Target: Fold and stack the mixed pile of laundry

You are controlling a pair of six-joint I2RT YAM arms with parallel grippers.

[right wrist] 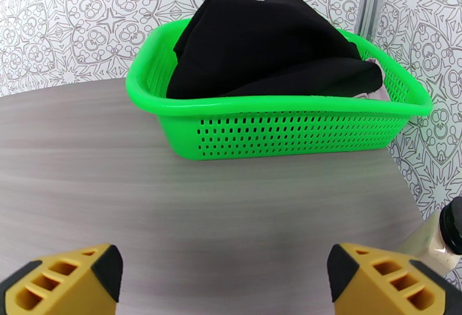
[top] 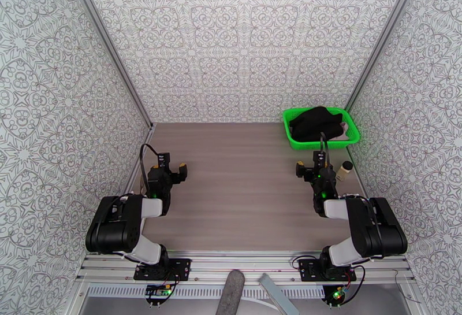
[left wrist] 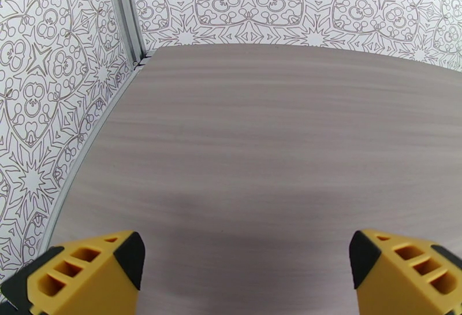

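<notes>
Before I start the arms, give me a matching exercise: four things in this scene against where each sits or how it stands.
1 black garment
2 green basket
3 left gripper
4 small bottle

a open, over bare table
b heaped in the basket
c far right corner
d beside the right gripper

Pairs: 1-b, 2-c, 3-a, 4-d

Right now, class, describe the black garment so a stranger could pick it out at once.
Look to the far right corner of the table: a green mesh basket. Heaped inside is the black garment, the big dark piece on top; a pale pinkish cloth barely peeks out beside it.
</notes>
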